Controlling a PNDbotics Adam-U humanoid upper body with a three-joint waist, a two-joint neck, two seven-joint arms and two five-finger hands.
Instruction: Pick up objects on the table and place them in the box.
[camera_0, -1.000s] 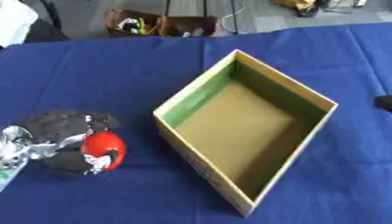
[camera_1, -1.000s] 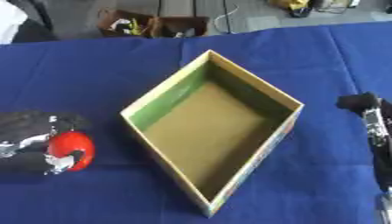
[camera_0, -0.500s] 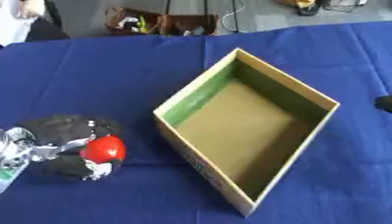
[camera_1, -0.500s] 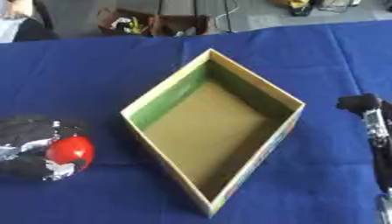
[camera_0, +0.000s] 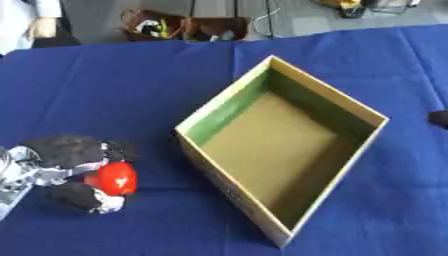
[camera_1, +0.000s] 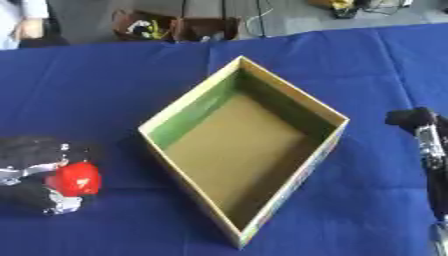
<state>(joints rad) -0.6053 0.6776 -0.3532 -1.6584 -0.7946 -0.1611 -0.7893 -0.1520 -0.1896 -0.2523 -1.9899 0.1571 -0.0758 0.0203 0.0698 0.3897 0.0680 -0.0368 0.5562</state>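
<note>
Little has moved: left hand (camera_0: 66, 172) stays open round the red object (camera_0: 114, 178) just left of the empty box (camera_0: 284, 140) on the blue desk (camera_0: 114, 95). Grasp not yet made; next, grip, lift and carry it over the near wall. Right hand (camera_1: 424, 135) idles, fingers unclear

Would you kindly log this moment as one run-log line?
left hand: open round red object | right hand: idle, right edge | box: empty | stage: pre-grasp

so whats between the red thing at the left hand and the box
Only bare blue tablecloth. In the left eye view the red object, at the left hand, sits apart from the box.
</note>
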